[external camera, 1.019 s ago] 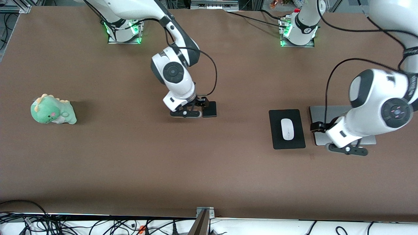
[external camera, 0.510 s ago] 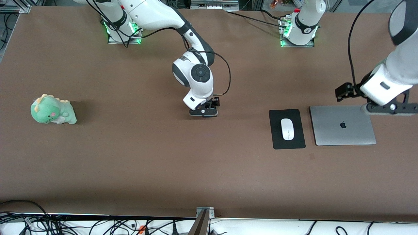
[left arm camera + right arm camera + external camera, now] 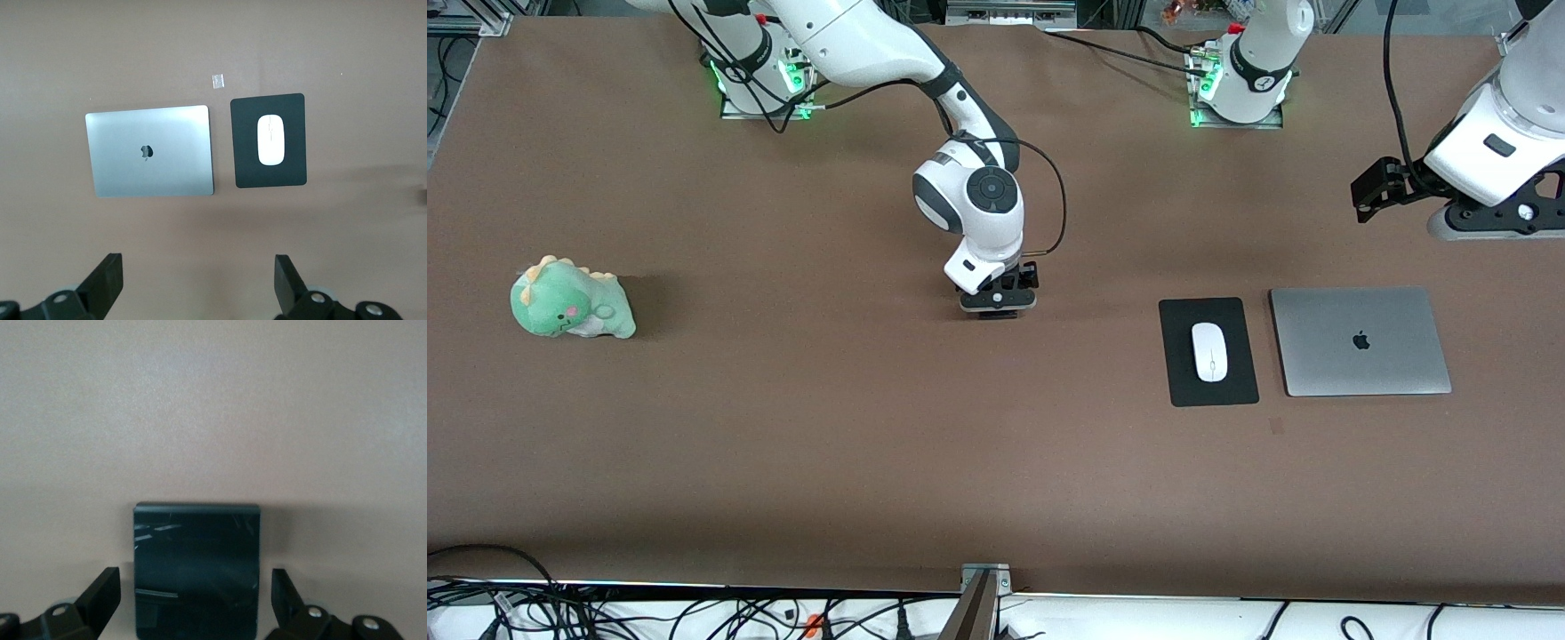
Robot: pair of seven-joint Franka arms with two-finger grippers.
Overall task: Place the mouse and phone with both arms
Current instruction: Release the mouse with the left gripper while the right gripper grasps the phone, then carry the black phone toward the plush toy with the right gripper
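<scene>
Brown table (image 3: 783, 444) fills my screen, with cables along the edge nearest the front camera. I run two arms from far away.

My right gripper (image 3: 999, 300) is low over the middle of the table. Its wrist view shows the phone (image 3: 196, 570) lying flat on the table, right between the two fingers (image 3: 100, 593). The fingers are spread wide, one on each side of the phone, and they do not touch it. The phone's long side runs along the gap, so the fingers would close across its short width. I think a squeeze comes next, if I want to pick it up.

My left gripper (image 3: 1485, 213) is up in the air over bare table near the left arm's end, with its fingers (image 3: 107, 280) spread and nothing in them. It waits there.

The mouse (image 3: 1210, 351) sits on a black pad (image 3: 1178, 378), and its long side points toward the front camera. A gray laptop (image 3: 1360, 364) lies shut just beside the pad. The left arm is nearer to the mouse, and the right arm is nearer to the phone.

I count one phone, one mouse, one pad, one laptop and one green dinosaur toy (image 3: 569, 302). The toy is well apart from the rest, toward the right arm's end.
</scene>
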